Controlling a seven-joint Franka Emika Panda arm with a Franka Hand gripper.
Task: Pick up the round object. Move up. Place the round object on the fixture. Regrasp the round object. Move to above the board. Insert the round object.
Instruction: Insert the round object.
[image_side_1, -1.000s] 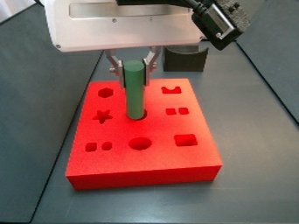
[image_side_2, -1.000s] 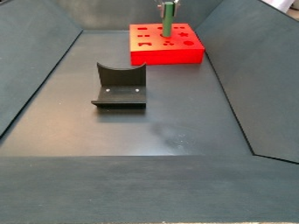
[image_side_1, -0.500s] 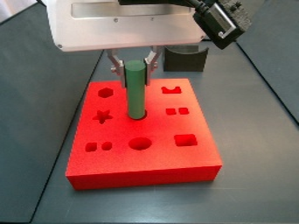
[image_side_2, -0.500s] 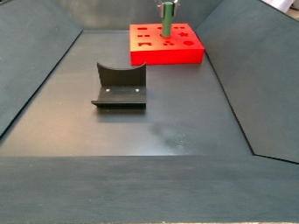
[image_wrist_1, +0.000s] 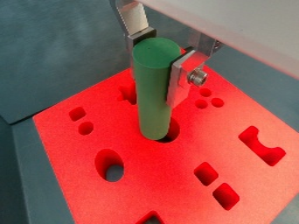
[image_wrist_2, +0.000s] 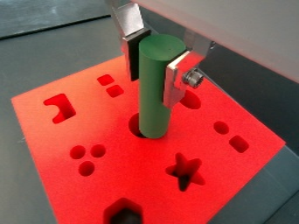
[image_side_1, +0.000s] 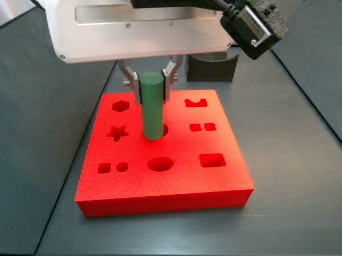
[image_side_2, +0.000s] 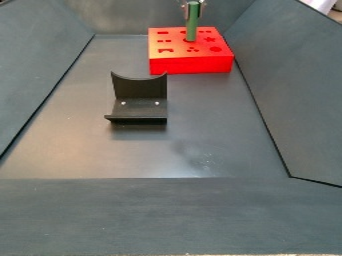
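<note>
Green round object (image_wrist_1: 156, 87) standing upright over the red board (image_wrist_1: 128, 188), lower end still above and a little to one side of a round hole near the board's middle, seen in both wrist views and confirmed in a side view (image_side_1: 155, 105). Looks light and stiff, probably a rigid matte peg with a plain smooth wall; likely grippy enough for padded plates but free to tilt if pinched off-centre, so best held high on the shaft with flat faces square to the curve. Exactly that grip on show: hand (image_wrist_2: 155, 54) closed around the upper part of the peg, one silver finger (image_wrist_2: 133, 37) with its dark pad pressed to one side, the opposite finger (image_wrist_1: 186, 72) flat against the other, jaws narrowed to just the peg's width, nothing else between them. No gap visible between pads and peg in either wrist view. Peg reads vertical, not leaning, with the dark hole visible on only one side of its foot, suggesting it is not lined up yet. Board itself looks thick and foam-like, likely forgiving at the hole edges. Fixture (image_side_2: 136, 98) sitting empty on the table (image_side_2: 174, 150), well apart from the board in a side view. Insertion judged not yet begun; peg still being lined up with the hole.
</note>
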